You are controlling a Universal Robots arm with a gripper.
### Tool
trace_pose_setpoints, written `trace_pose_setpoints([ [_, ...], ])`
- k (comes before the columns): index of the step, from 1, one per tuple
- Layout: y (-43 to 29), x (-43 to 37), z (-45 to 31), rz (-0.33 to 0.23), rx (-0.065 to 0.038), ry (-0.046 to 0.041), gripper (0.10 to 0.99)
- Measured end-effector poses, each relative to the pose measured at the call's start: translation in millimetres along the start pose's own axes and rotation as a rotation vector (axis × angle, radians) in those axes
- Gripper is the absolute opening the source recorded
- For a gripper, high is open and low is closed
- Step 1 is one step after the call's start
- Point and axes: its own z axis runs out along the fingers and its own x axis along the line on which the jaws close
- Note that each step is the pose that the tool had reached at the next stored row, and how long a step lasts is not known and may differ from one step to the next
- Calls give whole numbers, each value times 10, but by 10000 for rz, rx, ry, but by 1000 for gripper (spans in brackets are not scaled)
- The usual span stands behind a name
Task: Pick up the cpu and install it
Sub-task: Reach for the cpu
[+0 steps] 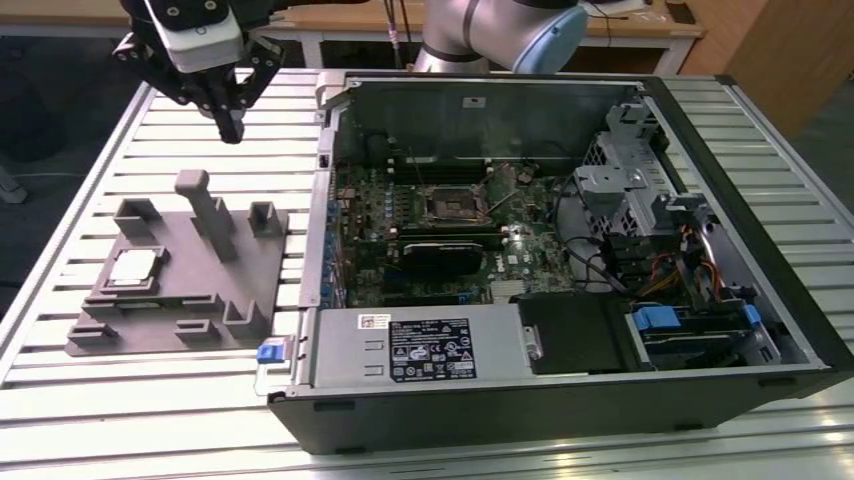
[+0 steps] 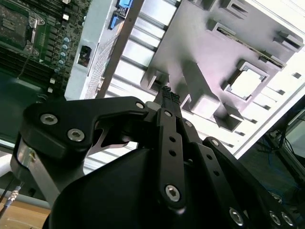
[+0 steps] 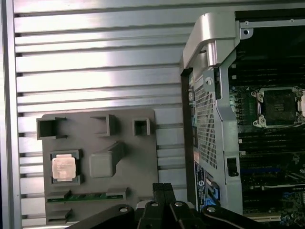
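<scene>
Tool (image 1: 230, 128): black fingers closed tip to tip with nothing between them, hanging in the upper left of the exterior view over the slatted desk (image 1: 80, 400).
Nearest: grey fixture (image 1: 187, 275), lower in the frame; its tall post (image 1: 210, 215) stands just beside the chip's pocket.
Cpu (image 1: 134, 268): lies flat in a square pocket on the fixture's left side in the exterior view, well apart from the tool; silvery top, pale rim.
Case: open computer case (image 1: 761, 230) on the exterior view's right, just beside the fixture; dark socket (image 1: 454, 205) with a metal frame mid-board.
Views: the first wrist view looks straight down on cpu (image 3: 64, 168) and socket (image 3: 279, 106) together; the second wrist view shows the closed fingertips (image 2: 167, 98) against the fixture.
</scene>
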Motion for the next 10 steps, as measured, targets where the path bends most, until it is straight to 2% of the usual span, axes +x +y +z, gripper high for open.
trace_pose_setpoints([
  [10, -9, 112, 10, 1, 1, 22, 106],
])
